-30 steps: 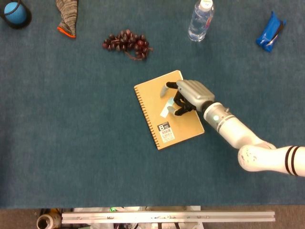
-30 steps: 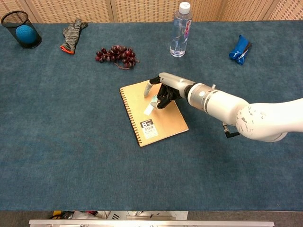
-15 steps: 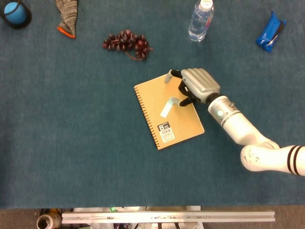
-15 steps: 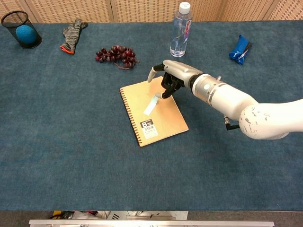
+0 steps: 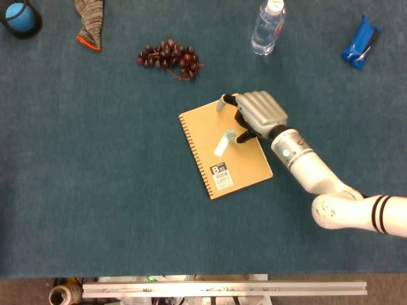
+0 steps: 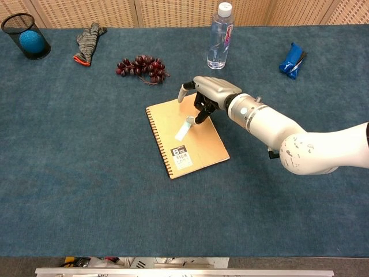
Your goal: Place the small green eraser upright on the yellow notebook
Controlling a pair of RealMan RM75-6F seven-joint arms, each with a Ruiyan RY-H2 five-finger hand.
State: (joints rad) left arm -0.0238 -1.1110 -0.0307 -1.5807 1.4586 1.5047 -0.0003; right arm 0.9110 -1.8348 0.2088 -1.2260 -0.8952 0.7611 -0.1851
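The yellow spiral notebook (image 5: 245, 166) (image 6: 203, 149) lies at the middle of the blue table. On its middle is the small pale green eraser (image 5: 220, 147) (image 6: 182, 131), a long slanted strip in both views, lying or leaning rather than standing on end. My right hand (image 5: 257, 113) (image 6: 210, 91) hovers over the notebook's far right corner, fingers spread and partly curled downward. One dark fingertip (image 6: 199, 118) sits right at the eraser's upper end; I cannot tell if it touches. Nothing is clasped in the hand. My left hand shows in neither view.
A bunch of dark grapes (image 5: 169, 57) lies beyond the notebook, and a water bottle (image 5: 266, 27) stands behind the hand. A blue packet (image 5: 360, 43) is at far right. A grey knitted glove and a black cup holding a blue ball (image 5: 20, 17) are at far left.
One second ago my right hand was over the eraser on the notebook, not gripping it. The hand has since drawn back toward the far corner; the eraser stays on the notebook.
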